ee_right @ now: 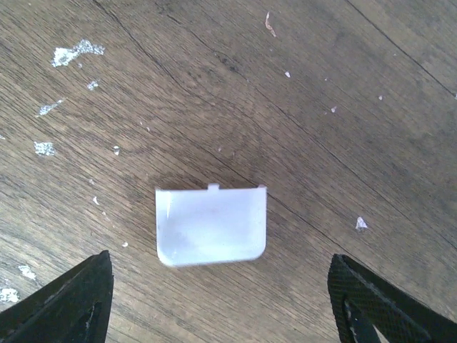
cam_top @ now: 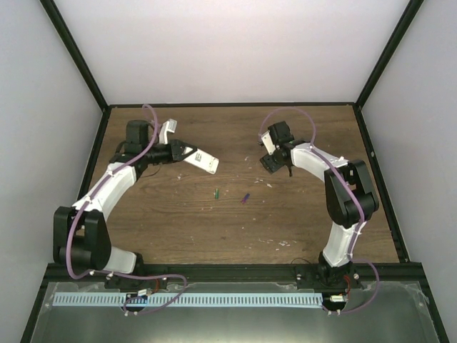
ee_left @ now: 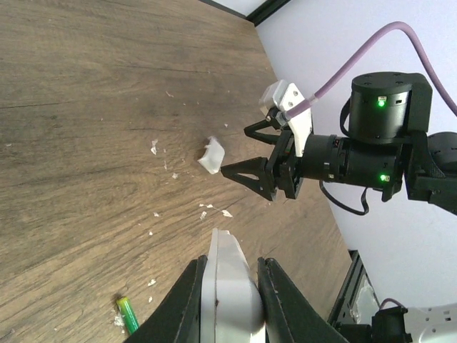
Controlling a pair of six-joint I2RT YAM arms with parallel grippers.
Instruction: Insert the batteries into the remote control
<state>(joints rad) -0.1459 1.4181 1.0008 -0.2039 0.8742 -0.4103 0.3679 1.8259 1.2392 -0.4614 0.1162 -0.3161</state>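
Observation:
My left gripper (cam_top: 187,153) is shut on one end of the white remote control (cam_top: 203,162) and holds it above the table at the back left. In the left wrist view the remote (ee_left: 227,282) sits edge-on between the closed fingers (ee_left: 187,300). The green battery (cam_top: 216,192) and the purple battery (cam_top: 245,198) lie on the wood at mid-table. The green one also shows in the left wrist view (ee_left: 128,315). My right gripper (cam_top: 271,163) is open and empty, hovering over a small white squarish cover (ee_right: 211,225) that lies flat on the table.
The wooden table (cam_top: 178,221) has white flecks scattered on it (ee_right: 71,51). Black frame posts and pale walls close in the back and sides. The cover (ee_left: 212,156) and the right gripper (ee_left: 235,151) also show in the left wrist view.

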